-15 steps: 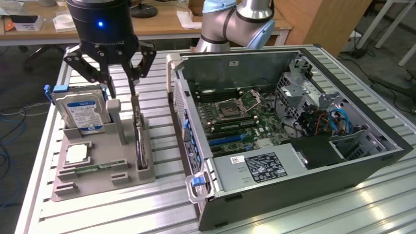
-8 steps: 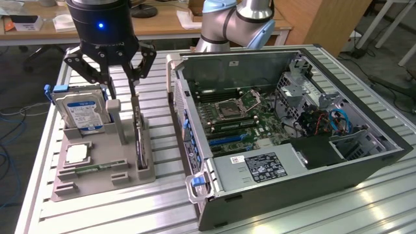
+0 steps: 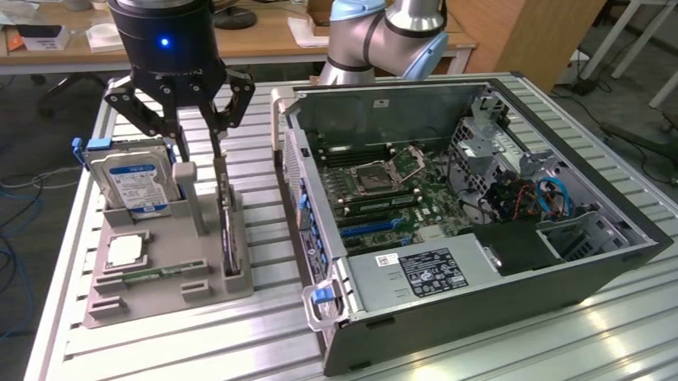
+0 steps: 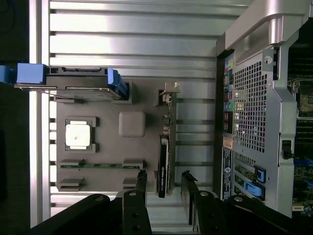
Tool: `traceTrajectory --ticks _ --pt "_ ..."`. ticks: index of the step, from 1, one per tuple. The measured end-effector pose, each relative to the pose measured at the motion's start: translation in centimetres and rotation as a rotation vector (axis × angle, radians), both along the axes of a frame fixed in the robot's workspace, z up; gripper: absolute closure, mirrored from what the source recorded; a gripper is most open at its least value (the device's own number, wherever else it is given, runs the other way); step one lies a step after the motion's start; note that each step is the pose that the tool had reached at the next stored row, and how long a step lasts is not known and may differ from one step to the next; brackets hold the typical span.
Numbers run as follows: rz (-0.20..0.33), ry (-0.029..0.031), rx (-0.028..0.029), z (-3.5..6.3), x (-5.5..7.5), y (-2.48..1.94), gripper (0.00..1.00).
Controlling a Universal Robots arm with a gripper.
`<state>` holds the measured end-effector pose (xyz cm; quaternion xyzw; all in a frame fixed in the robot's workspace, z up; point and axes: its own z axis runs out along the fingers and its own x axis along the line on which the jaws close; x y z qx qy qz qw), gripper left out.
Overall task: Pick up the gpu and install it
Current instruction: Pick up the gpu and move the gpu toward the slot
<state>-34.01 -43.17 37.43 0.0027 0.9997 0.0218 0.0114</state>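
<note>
The gpu [image 3: 229, 230] is a thin dark card standing on edge in a slot of the grey holder [image 3: 159, 300], with its silvery bracket [image 4: 171, 93] at the far end. In the wrist view the gpu [image 4: 164, 164] shows edge-on. My gripper [image 3: 202, 155] hangs over the holder, open. Its two black fingers [image 4: 142, 182] stand one on each side of the card's near end, and the gripper [image 4: 165, 188] holds nothing. The open computer case [image 3: 593, 186] lies at the exterior view's right, motherboard [image 3: 392, 190] exposed.
The holder [image 4: 107, 142] also carries a silver hard drive [image 3: 132, 184] with a blue-white label, a square processor [image 3: 125, 250] and a narrow green memory stick [image 3: 159, 275]. All rest on a ribbed aluminium table [image 3: 212, 341]. The case's perforated rear wall [image 4: 249, 98] stands close beside the holder.
</note>
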Motion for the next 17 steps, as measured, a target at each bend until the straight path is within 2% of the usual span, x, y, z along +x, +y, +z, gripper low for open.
traceTrajectory --ticks 17 --pt "0.000 0.0000 0.0000 -0.73 0.00 -0.05 0.59"
